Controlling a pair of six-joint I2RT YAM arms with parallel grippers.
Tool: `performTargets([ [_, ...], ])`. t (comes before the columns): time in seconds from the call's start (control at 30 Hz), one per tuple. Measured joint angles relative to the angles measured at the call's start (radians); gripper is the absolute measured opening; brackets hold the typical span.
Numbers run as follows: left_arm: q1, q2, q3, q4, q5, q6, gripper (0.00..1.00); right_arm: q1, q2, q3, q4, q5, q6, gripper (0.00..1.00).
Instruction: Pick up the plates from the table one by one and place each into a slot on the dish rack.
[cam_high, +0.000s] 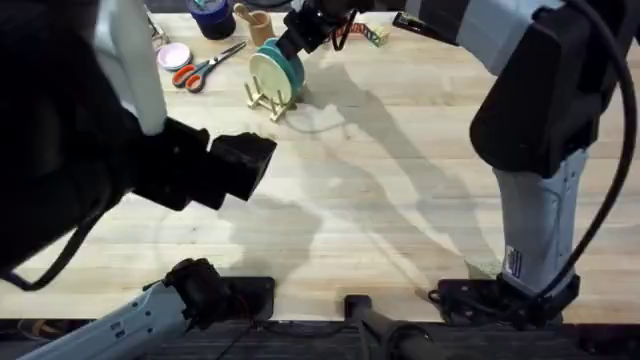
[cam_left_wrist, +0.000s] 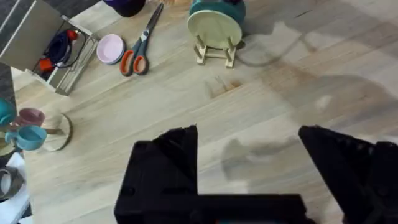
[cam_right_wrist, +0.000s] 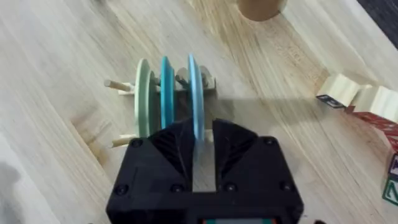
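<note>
My right gripper (cam_right_wrist: 200, 140) is over the dish rack (cam_right_wrist: 186, 84) at the far side of the table (cam_high: 400, 180), and its 2 black fingers (cam_right_wrist: 177, 146) are slightly open around the rim of the light sky blue plate (cam_right_wrist: 195, 93) — that plate stands upright on edge in a slot between the pegs. 3 plates stand in the rack side by side: the pale creamy yellow plate (cam_right_wrist: 143, 96) at one end, the darker teal plate (cam_right_wrist: 166, 90) in the middle, the blue one between my parted fingers at the other end.

My left gripper (cam_left_wrist: 249, 168) hangs above bare wood with its fingers spread wide, nothing between them — well apart from the rack (cam_left_wrist: 214, 53), where the yellow plate (cam_left_wrist: 214, 28) faces it.

Beside the rack lie orange-handled scissors (cam_high: 208, 65) and a small pink lid (cam_high: 173, 55); a round wooden cup (cam_high: 260, 25) stands just behind it. Wooden blocks (cam_right_wrist: 360, 102) sit off to one side.
</note>
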Motion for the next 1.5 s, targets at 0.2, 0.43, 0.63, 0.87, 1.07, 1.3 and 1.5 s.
performTargets([
  [0.2, 0.000, 0.000, 0.000, 0.000, 0.000, 0.000, 0.993, 0.000, -0.019, 0.010, -0.015, 0.003, 0.000, 0.203],
  [0.43, 0.000, 0.000, 0.000, 0.000, 0.000, 0.000, 0.993, -0.004, -0.172, 0.016, -0.107, 0.003, 0.000, 0.268],
  [0.63, 0.000, 0.000, 0.000, 0.000, 0.000, 0.000, 0.993, -0.024, -0.312, 0.031, -0.259, 0.003, -0.001, 0.371],
  [0.87, 0.000, 0.000, 0.000, 0.000, 0.000, 0.003, 0.993, -0.054, -0.424, 0.032, -0.455, 0.011, -0.027, 0.940],
  [1.07, 0.000, 0.000, 0.000, 0.000, 0.000, 0.003, 0.993, -0.054, -0.524, 0.032, -0.606, 0.076, -0.043, 0.996],
  [1.3, 0.000, 0.000, 0.000, 0.000, 0.000, 0.003, 0.992, -0.071, -0.688, -0.101, -0.619, 0.122, -0.027, 0.996],
  [1.5, 0.000, 0.000, 0.000, 0.000, 0.000, 0.004, 0.994, -0.071, -0.852, -0.381, -0.601, 0.176, 0.000, 0.996],
])
